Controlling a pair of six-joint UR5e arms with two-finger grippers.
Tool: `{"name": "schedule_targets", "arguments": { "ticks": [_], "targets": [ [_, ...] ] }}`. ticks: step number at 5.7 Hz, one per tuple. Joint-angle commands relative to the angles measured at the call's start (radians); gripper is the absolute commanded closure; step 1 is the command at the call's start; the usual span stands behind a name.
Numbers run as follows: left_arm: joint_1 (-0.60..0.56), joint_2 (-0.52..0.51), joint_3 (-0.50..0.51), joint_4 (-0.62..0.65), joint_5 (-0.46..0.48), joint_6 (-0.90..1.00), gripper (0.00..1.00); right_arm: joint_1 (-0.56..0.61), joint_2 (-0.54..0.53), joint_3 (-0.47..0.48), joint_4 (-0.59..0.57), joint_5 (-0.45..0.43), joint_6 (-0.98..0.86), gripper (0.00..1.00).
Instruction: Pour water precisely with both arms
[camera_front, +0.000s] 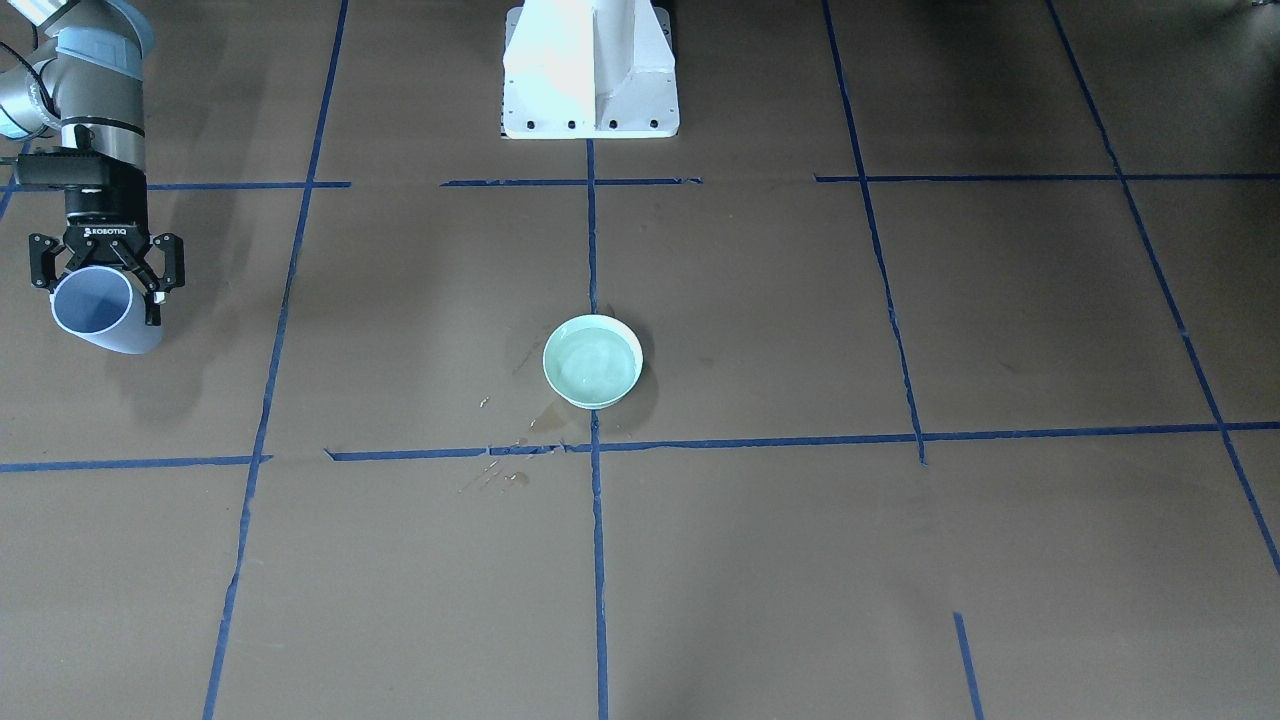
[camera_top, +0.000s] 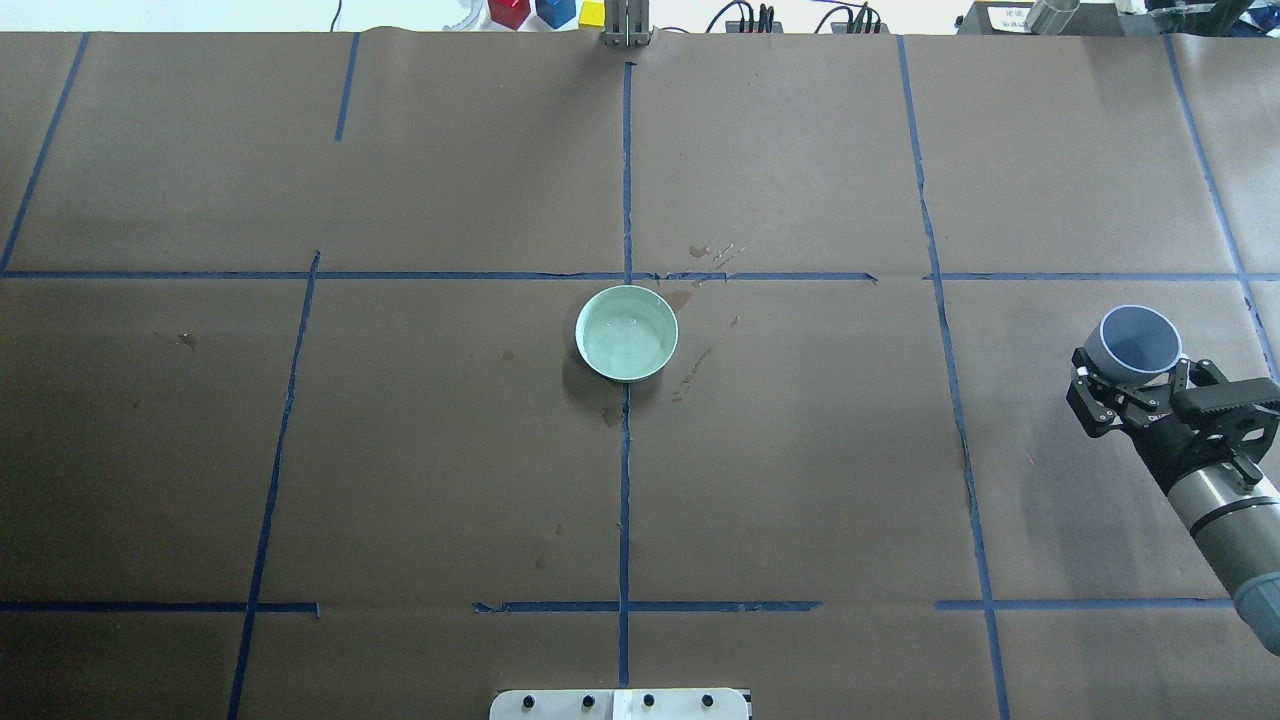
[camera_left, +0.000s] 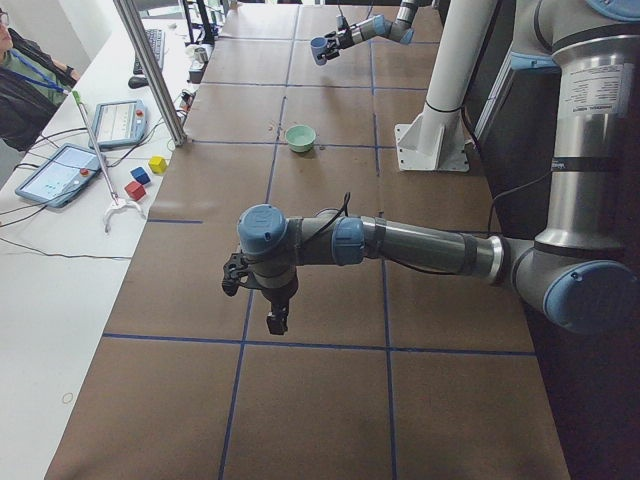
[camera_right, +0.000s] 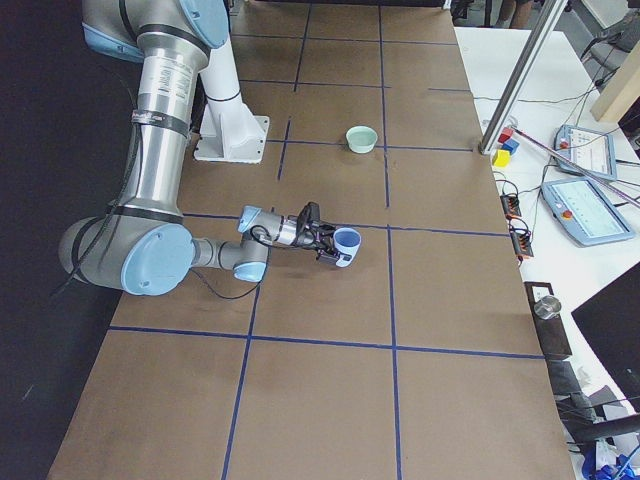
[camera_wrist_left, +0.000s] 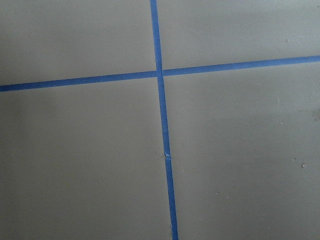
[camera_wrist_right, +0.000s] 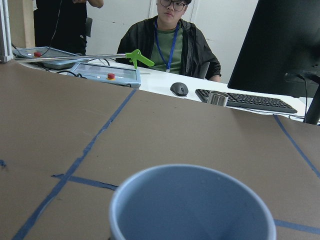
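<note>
On the robot's left, the silver-grey jointed left arm (camera_left: 420, 245) reaches out over the brown paper-covered table (camera_top: 400, 450). Its black two-finger left gripper (camera_left: 275, 322) points down, clear of the surface. It shows only in the left side view, and its fingers are spread wide open. The left wrist camera looks down on a crossing of blue tape lines (camera_wrist_left: 159, 73). At the table's centre, on the middle tape line, stands a round pale green ceramic bowl (camera_top: 580, 335), upright. The clear water (camera_top: 627, 338) lies inside it. Further water shows as dark wet streaks and drops (camera_top: 690, 368) just right of the bowl and on its far side. Well apart, at the right edge, the right arm (camera_top: 1215, 505) carries the black two-finger right gripper (camera_top: 1135, 375). The gripper is clamped around a grey-blue plastic cup (camera_top: 1140, 340). The cup is held above the table and tilted, its mouth turned away from the robot.
</note>
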Motion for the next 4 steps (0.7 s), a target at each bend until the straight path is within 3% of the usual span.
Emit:
{"name": "schedule_targets", "arguments": {
  "ticks": [1, 4],
  "targets": [
    [0.000, 0.000, -0.002, 0.000, -0.002, 0.000, 0.00, 0.000, 0.028, -0.020, 0.001, -0.005, 0.002, 0.83],
    [0.000, 0.000, -0.002, 0.000, -0.002, 0.000, 0.00, 0.039, 0.048, -0.043, 0.001, -0.007, 0.001, 0.75]
  ]
}}
